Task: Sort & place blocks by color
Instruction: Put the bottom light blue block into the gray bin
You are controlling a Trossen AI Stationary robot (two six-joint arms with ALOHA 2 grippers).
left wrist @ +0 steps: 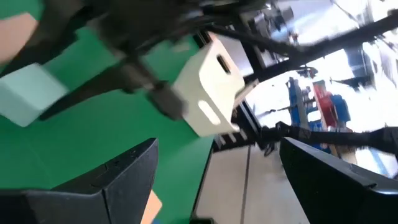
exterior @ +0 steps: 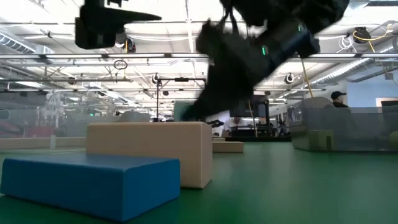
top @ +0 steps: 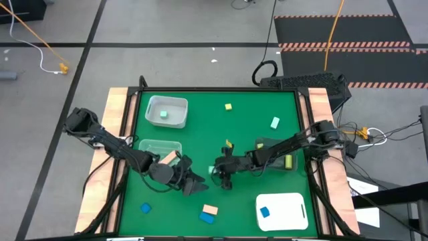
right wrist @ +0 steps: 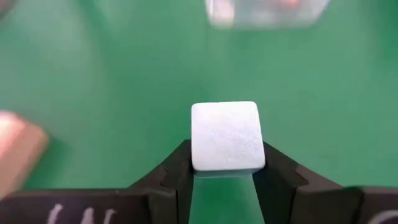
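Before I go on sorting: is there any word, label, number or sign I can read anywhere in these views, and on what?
None can be read.
White marks on the right hand: cut off at the picture's edge, unreadable.
Blocks, such as the mint cube between that hand's fingers: no print.
White tray and clear bins: no labels visible.
Room beyond the table: too blurred.

In the low view the blue block (exterior: pixel 93 183) is cut off at nine o'clock, and the right end effector (exterior: pixel 214 93) above is a dark blur.
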